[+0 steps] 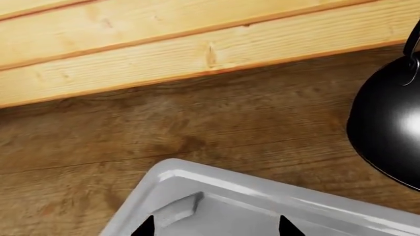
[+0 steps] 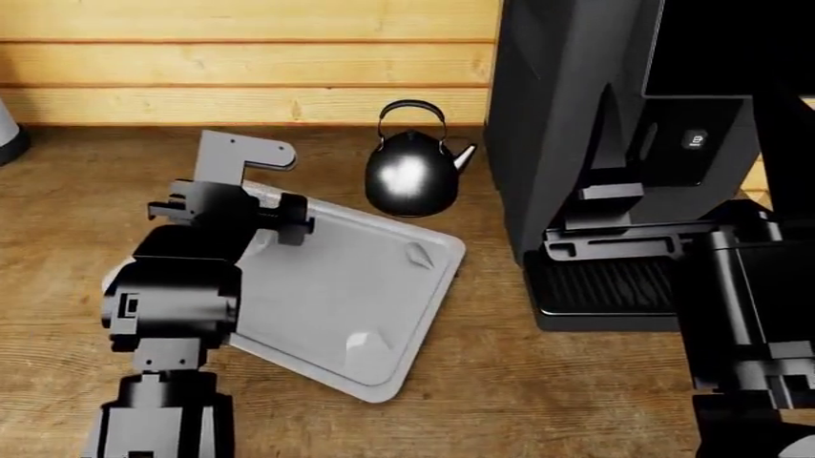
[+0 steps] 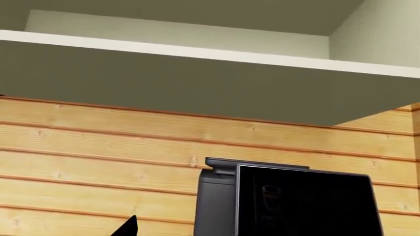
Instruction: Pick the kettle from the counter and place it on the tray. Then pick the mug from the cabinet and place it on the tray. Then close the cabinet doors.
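At far left in the head view, a grey object's edge [image 2: 7, 134] was cut off by the frame on the bench [image 2: 76, 210]. The left arm [image 2: 178, 286] was seen reaching over the tray's left part, its pincer [image 2: 242, 157] hanging past the tray's far-left corner; whether it was spread or pressed together could not be told, only two dark tips being caught in the left wrist view. The tray [image 2: 369, 277] was laid flat and skewed on the bench, nothing resting on it. The kettle [image 2: 410, 176] was stood upright on the bench just beyond the tray's far edge, spout pointed right, close to the plank wall [image 2: 255, 67]. The coffee machine [image 2: 598, 143] was set right of the kettle, near it. The right arm [image 2: 751, 324] was raised at far right; its pincer state could not be told, one dark tip [image 3: 126, 227] showing in the right wrist view. An overhead cabinet underside [image 3: 196, 83] was seen there. No mug was visible.
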